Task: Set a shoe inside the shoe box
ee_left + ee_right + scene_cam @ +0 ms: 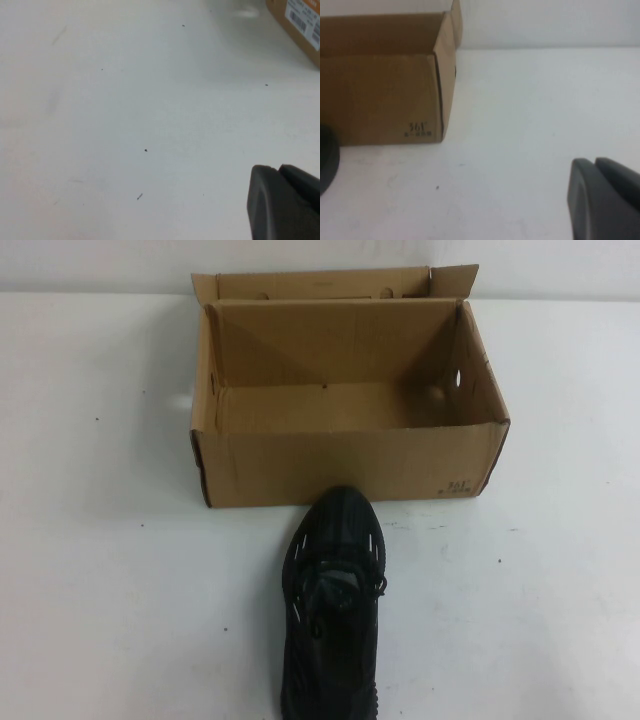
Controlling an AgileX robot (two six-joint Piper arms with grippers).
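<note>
White table takes up most of every view, one flat surface flecked with a few dark specks. On it stands one brown cardboard box, open at the top, its flaps upright along the far side and nothing inside. A round hole shows in its right end wall, small print sits on the near right corner, and in the left wrist view a white barcode label shows on the one corner seen there.

One black shoe lies on the table outside the box, on the robot's side of it. Its toe points at the near wall and sits right at that wall, though contact cannot be told. The laces and short pale dashes face up, and the heel runs off the near edge of the high view.

Two grippers appear, each only in its own wrist view, neither in the high view. The left gripper hangs over bare table, its two dark fingers pressed together with nothing between them. The box corner lies well ahead of it and off to one side. The right gripper is likewise clenched and empty above bare table. From it, the box's near right corner stands ahead and apart, and the rounded toe of the shoe just shows at the picture's edge by the box's near wall, well away from the fingers.
</note>
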